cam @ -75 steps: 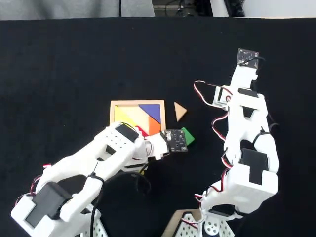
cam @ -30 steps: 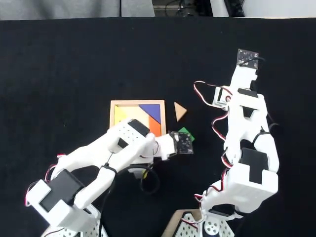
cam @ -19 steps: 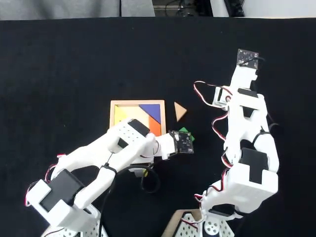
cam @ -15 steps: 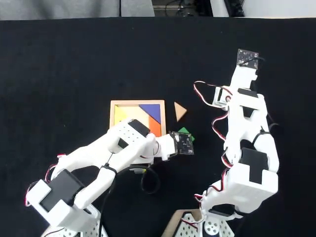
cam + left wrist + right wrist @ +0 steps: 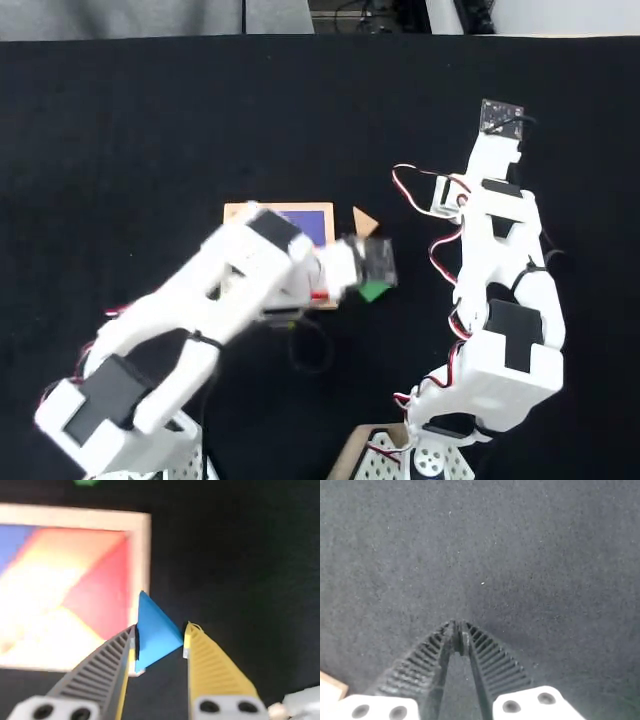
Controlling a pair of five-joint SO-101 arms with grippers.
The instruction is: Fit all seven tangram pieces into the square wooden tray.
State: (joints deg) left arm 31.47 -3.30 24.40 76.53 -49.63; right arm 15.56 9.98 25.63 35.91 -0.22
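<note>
My left gripper [image 5: 160, 630] is shut on a light blue triangle [image 5: 152, 636], held on edge just above the near edge of the square wooden tray [image 5: 142, 555]. In the tray lie a dark blue piece [image 5: 12, 540], a yellow-orange area [image 5: 40, 595] and a red piece [image 5: 100, 600]. From above, the left arm's wrist [image 5: 365, 262] covers the right side of the tray [image 5: 240, 211]. On the cloth right of the tray lie a green piece [image 5: 375, 291] and a tan triangle [image 5: 364, 219]. My right gripper [image 5: 458, 636] is shut and holds nothing, over bare black cloth.
The right arm [image 5: 500, 260] stands upright at the right side of the table, apart from the tray. Black cloth [image 5: 150, 130] covers the whole table, with free room to the left and behind the tray. A pale wooden corner [image 5: 330, 685] shows near the right gripper.
The left arm has gripped the light blue triangle and lifted it a little. The green piece is still partly covered. The right arm has not moved.
</note>
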